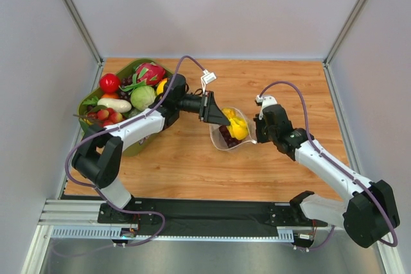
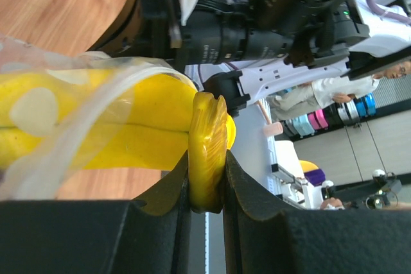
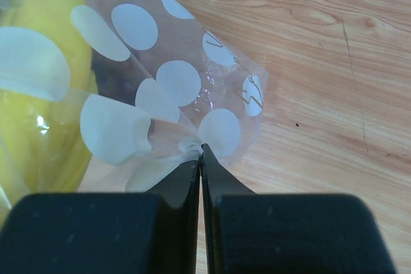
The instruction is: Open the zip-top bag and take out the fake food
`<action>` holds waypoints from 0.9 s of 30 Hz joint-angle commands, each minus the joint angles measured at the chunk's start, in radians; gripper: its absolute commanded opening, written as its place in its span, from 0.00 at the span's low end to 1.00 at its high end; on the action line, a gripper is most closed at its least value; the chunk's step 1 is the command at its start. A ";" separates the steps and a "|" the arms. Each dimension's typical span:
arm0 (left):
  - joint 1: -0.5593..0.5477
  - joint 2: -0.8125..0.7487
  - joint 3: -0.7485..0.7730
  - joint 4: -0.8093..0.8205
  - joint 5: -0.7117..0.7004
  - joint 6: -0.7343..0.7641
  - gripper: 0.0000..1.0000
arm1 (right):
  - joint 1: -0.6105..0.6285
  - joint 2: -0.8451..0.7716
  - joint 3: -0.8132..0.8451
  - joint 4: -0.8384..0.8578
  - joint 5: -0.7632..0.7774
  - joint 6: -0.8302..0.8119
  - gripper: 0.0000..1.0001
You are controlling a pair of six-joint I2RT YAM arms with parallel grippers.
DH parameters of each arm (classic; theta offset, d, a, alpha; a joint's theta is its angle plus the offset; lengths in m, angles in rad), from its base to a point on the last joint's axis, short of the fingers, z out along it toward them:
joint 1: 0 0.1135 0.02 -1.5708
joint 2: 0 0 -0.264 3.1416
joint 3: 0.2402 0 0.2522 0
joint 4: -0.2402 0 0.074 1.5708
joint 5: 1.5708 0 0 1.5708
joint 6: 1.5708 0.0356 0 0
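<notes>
Clear dotted zip-top bag [image 3: 173, 81], faint unreadable script [image 3: 252, 89], right gripper [image 3: 201, 153] pinching it

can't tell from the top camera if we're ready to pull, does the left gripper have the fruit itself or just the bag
observer: the left wrist view shows the left gripper shut on the bare end of the banana. That end sticks out past the mouth of the bag.
operator: ok and the right one, can't make out its grip from up here
observer: the right wrist view shows the right gripper shut on a pinch of plastic at the bag's edge, with no fruit in its grip.
</notes>
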 commanded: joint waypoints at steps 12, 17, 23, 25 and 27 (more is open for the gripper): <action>0.022 -0.132 -0.032 0.285 0.124 -0.179 0.00 | -0.071 -0.006 0.030 0.000 -0.039 0.023 0.00; 0.021 -0.236 0.040 -0.190 0.096 0.126 0.00 | -0.077 -0.006 0.031 0.000 -0.048 0.021 0.00; 0.036 -0.337 0.034 -0.302 0.110 0.189 0.00 | -0.079 -0.002 0.034 0.006 -0.059 0.023 0.00; 0.047 -0.360 0.036 -0.320 0.115 0.194 0.00 | -0.080 -0.002 0.036 0.006 -0.062 0.024 0.00; 0.065 -0.392 0.040 -0.343 0.122 0.198 0.00 | -0.080 0.000 0.036 0.006 -0.065 0.024 0.00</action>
